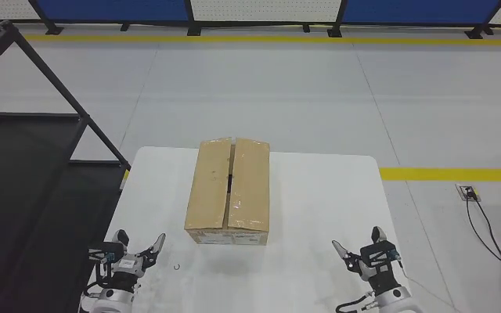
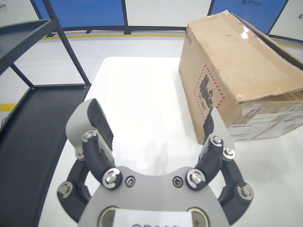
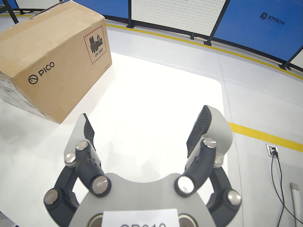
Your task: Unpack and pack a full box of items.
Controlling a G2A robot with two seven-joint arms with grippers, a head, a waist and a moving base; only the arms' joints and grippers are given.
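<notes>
**A:** What's lying on the white table [image 1: 313, 219]?

**B:** The cardboard box [image 1: 228, 192] is sitting mid-table, flaps down. I'm judging it stiff, and heavy if full. The flap edges along the centre seam are offering the best hold.

**A:** And the views?

**B:** The top view is showing that seam, while the left wrist view is showing a flap corner [image 2: 241, 96] lifting. The left gripper [image 1: 141, 239] and right gripper [image 1: 358, 241] are hovering near the table's front, fingers spread, holding nothing.
</notes>
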